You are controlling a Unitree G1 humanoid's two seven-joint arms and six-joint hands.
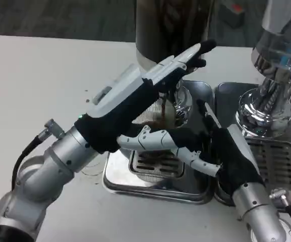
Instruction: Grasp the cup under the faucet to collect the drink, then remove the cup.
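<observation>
- Sitting nearest, the right hand (231,156) is reaching its open dark fingers toward the cup (171,117); whether it is actually touching it is not clear, since the left hand (150,85) is covering the contact.
- Lying under both hands, the steel drip tray (155,189) is showing its slotted grille.
- Standing on the tray beneath the faucet (181,96), the cup is appearing as a clear vessel with brown liquid inside.
- Reaching across from the left, the left hand is extending flat toward the faucet, fingertips (203,49) near the dispenser (170,25); what it is pressing cannot be told.
- Standing far right, a second dispenser (276,75) is occupying its own tray.
- Risks: overfilling if flow is running long; tipping or spilling if the cup is being pulled under a loose hold; the left forearm knocking the cup.
</observation>
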